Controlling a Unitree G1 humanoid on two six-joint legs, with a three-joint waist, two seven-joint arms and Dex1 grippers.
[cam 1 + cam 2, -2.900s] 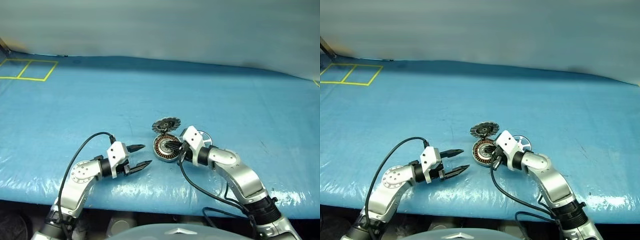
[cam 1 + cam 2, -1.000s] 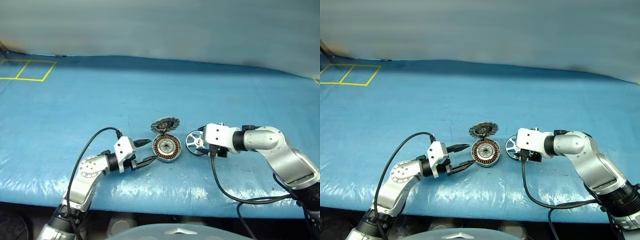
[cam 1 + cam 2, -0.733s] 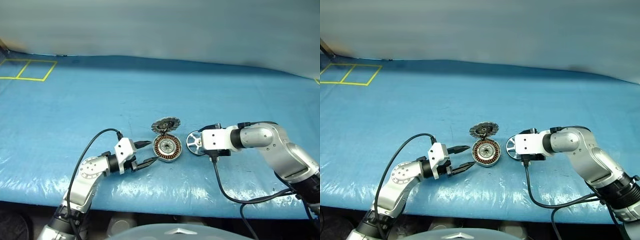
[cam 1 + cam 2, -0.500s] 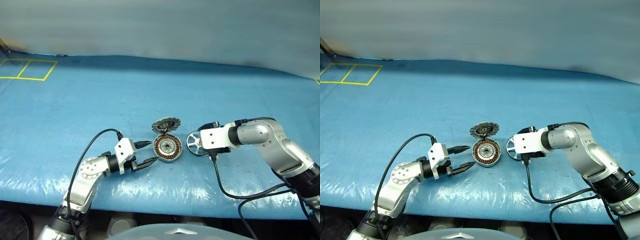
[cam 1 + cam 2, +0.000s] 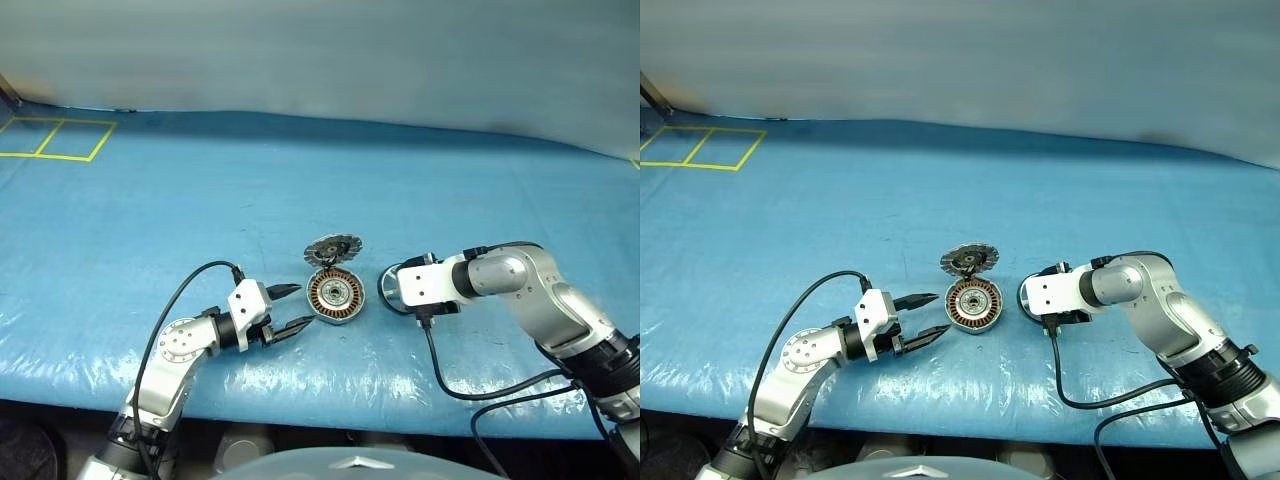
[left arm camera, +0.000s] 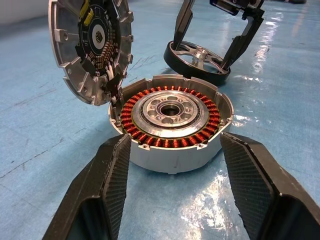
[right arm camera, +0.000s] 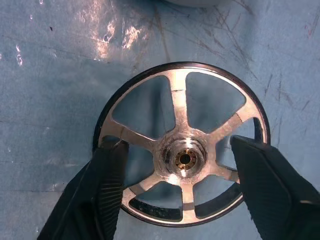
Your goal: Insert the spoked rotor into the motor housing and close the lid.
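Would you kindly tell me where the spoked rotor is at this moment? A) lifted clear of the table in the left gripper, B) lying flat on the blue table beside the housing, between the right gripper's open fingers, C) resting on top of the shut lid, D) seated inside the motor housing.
B: the spoked rotor lies flat on the blue table beside the motor housing, with the right gripper straddling its rim, fingers open.

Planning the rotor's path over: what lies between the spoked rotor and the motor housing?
Only bare blue table cover, seen in the left wrist view, separates the spoked rotor from the motor housing.
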